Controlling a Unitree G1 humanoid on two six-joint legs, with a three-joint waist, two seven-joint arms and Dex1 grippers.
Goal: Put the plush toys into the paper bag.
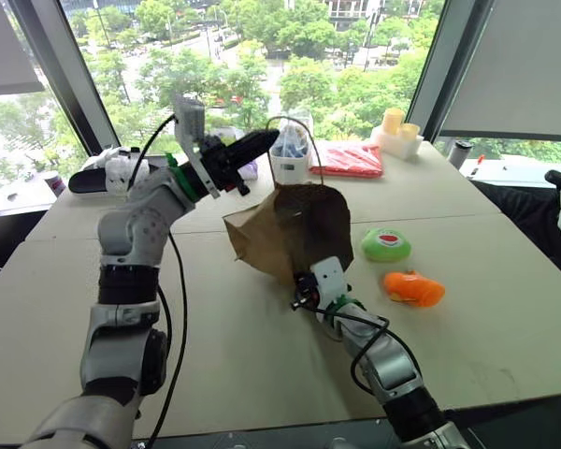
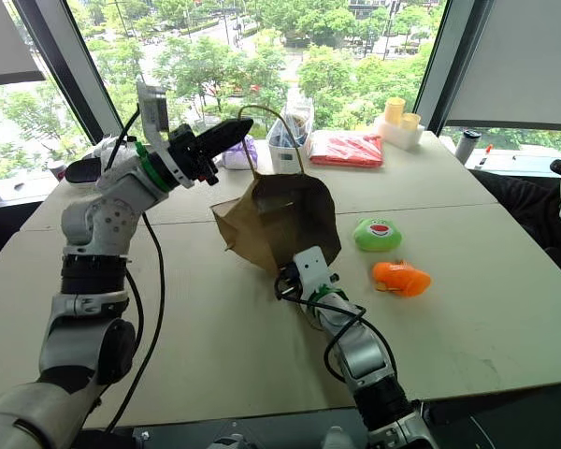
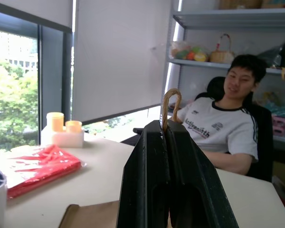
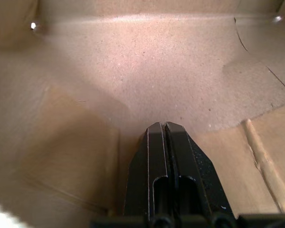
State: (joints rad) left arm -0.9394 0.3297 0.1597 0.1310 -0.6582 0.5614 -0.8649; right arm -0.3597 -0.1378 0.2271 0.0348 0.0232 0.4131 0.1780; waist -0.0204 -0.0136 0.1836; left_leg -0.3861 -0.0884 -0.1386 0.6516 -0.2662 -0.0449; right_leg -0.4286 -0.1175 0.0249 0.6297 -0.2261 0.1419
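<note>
The brown paper bag hangs tilted over the middle of the table, its mouth facing me. My left gripper is raised at the bag's upper left, shut on the bag's tan cord handle, which loops out past the fingertips. My right gripper is shut with nothing in it; it reaches inside the bag, with the wrist at the bag's mouth. Two plush toys lie on the table right of the bag: a lime-green one and an orange one.
At the table's far side are a red plastic packet, a white cup with a clear bag and yellow-topped containers. A person sits at the table's right end. A dark and white object lies at the far left.
</note>
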